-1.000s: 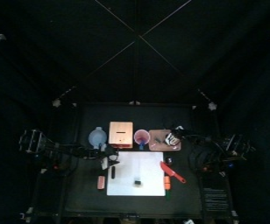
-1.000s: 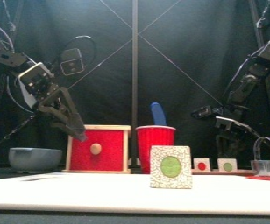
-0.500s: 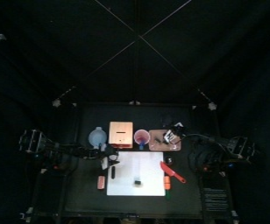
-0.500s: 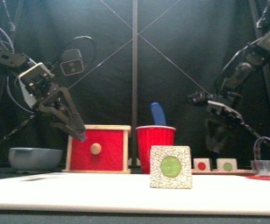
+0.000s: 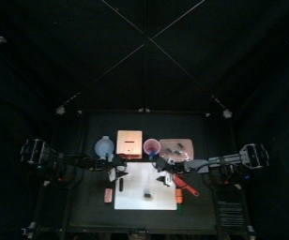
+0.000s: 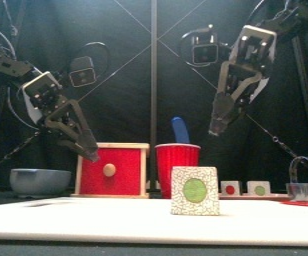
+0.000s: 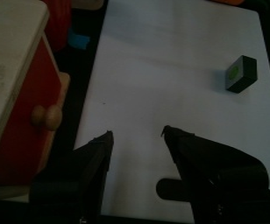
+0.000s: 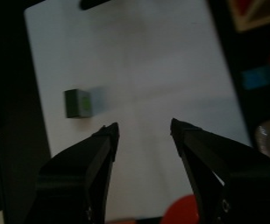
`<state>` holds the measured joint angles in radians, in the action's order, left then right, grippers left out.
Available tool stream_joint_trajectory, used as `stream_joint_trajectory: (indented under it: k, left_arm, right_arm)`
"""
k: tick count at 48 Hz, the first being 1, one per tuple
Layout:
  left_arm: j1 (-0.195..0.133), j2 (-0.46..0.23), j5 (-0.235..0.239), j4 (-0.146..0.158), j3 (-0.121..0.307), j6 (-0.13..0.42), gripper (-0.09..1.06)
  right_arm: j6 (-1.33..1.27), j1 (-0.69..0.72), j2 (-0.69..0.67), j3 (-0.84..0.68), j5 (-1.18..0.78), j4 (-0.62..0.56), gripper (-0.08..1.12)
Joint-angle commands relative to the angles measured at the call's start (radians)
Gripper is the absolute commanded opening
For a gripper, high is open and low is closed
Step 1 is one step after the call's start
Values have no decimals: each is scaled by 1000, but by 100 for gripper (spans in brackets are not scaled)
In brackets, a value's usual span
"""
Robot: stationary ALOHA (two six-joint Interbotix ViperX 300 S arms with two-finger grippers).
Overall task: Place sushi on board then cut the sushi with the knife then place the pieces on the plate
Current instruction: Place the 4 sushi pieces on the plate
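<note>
One sushi block, a dark green toy piece with a pale speckled face and a green centre, stands upright on the white rectangular cutting board. In the top view the sushi block sits on the near half of the board, about midway between its left and right edges.

The right gripper hangs high above the board, its jaws apart and empty. From above it lies over the far right part of the board, farther back than the block and well clear of it. In its wrist view the block lies ahead of the open jaws, off to one side.

The left gripper hangs over the board's far left corner, jaws likewise apart and empty, with the block well beyond them.

A red toy knife lies at the board's right edge. Behind the board, from left to right, stand a blue-grey bowl, a pale wooden box with a red drawer front, a red cup holding a blue toy knife, and a flat pink tray.
</note>
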<state>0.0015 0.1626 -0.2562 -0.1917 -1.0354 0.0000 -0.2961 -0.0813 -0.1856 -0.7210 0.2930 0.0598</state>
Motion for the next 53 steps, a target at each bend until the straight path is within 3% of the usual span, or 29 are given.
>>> stream_joint_trajectory:
  k: [1, 15, 42, 47, 53]
  left_arm:
    - [3, 3, -5, -3, 15, 0, 86]
    - [6, 3, -5, -3, 15, 3, 86]
    - [8, 3, -3, 0, 8, 5, 86]
    - [8, 3, -3, -2, 8, 5, 86]
    - [8, 3, -3, -2, 8, 5, 86]
  right_arm:
    - [0, -61, 49, 60, -31, 26, 86]
    - [5, -118, 235, 178, -40, 61, 86]
    - [5, -156, 402, 296, -37, 54, 84]
    - [2, -153, 402, 295, -35, 38, 77]
    - [2, -150, 387, 285, -26, 31, 59]
